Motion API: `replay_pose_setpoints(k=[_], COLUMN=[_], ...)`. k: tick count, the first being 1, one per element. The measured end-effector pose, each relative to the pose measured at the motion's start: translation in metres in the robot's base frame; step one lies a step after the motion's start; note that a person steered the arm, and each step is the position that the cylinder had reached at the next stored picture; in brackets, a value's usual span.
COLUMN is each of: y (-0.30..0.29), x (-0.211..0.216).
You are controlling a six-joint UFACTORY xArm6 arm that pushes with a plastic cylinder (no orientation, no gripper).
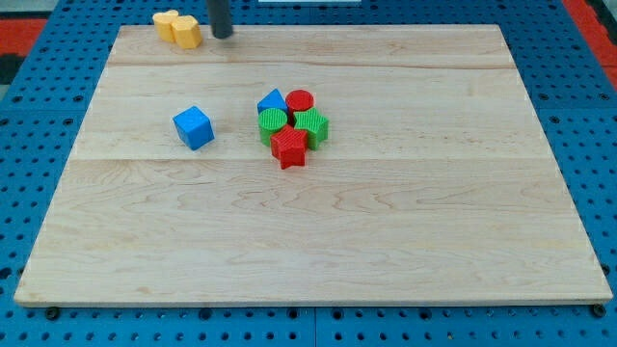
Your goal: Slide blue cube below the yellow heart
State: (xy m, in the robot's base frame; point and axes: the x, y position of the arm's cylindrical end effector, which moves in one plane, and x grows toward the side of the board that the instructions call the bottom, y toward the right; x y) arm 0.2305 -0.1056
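Blue cube [194, 127] | on pale wooden board [308, 251] | blue pegboard [588, 116] surround | my tip [223, 35] beside yellow hexagon [178, 28] | pincer: none visible

My straight dark rod comes down from the view's top edge, left of centre, standing close to upright. Only its lower stretch shows; the arm above is out of frame. My tip [223, 36] sits at the far end of the view, near the view's top.
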Motion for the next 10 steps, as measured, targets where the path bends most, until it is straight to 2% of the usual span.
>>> replay_pose_setpoints(k=[1,2,4,5,7,8,10], y=[0.026,0.027,-0.008,-0.055,-0.088,-0.122,-0.126], x=[0.082,0.150,0.193,0.174,0.105,0.089,0.082])
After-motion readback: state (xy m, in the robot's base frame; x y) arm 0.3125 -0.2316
